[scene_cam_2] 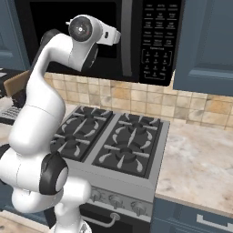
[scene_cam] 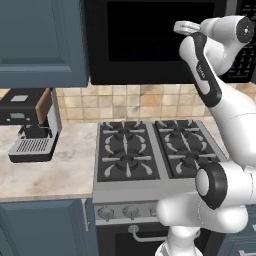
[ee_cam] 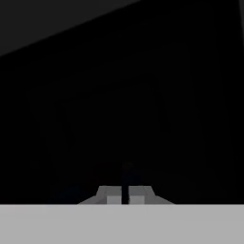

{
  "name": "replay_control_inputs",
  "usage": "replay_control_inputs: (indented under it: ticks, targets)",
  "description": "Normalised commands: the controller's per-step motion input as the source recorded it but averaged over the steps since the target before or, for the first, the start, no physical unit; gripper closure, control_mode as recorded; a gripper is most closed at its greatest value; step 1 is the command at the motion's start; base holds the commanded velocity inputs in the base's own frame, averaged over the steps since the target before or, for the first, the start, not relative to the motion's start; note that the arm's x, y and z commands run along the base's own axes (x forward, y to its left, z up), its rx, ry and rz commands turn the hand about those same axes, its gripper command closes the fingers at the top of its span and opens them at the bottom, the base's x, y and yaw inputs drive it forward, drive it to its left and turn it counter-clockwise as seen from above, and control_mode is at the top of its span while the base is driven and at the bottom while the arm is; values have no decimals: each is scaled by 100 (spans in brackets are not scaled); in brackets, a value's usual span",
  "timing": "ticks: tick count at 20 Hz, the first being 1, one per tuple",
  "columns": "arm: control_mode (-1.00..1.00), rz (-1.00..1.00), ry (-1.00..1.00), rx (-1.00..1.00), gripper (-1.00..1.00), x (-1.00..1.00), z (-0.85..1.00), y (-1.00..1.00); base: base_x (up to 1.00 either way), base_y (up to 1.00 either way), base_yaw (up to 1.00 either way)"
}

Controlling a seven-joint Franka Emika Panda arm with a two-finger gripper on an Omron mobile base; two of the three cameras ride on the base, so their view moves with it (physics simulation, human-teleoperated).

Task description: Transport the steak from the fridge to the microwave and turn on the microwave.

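A: Nearest, at the bottom edge of the hand view?
B: Gripper (ee_cam: 125, 194), two pale tips pressed almost together, only a thin dark slit between. Clenched, grasping nothing visible.

A: And just beyond the tips?
B: Flat black, close up, a slightly lighter wedge in the upper left corner. Hard to tell which part of the microwave.

A: From the base views, starting low?
B: Stove (scene_cam: 150, 150) in the lower centre of the left view, grey top, four black burner grates, knobs along the front edge. Beige stone counter (scene_cam_2: 200, 168) on either side, at lower right in the right view. Black coffee machine (scene_cam: 30, 127) at middle left, standing on the counter well apart from the stove.

A: Farther back?
B: Tan tiled wall behind the stove. Above it, the microwave (scene_cam_2: 132, 36): large black box, dark window door closed, vertical handle bar, button panel with pale lettering at its right side. Top centre in both base views. Blue cupboards (scene_cam: 42, 40) flanking it, upper left and upper right.
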Motion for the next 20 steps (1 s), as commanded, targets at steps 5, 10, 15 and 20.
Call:
replay_control_inputs:
  ticks: [5,10,15,20]
  targets:
    - [-100,0,0,0,100,-1,3,0,0,0,0]
    - [-100,0,-4,0,100,-26,19,0,0,0,0]
    - [-100,-3,-6,-1,100,-69,20,-5,0,0,0]
    - [-100,-5,-9,0,100,-85,6,-13,0,0,0]
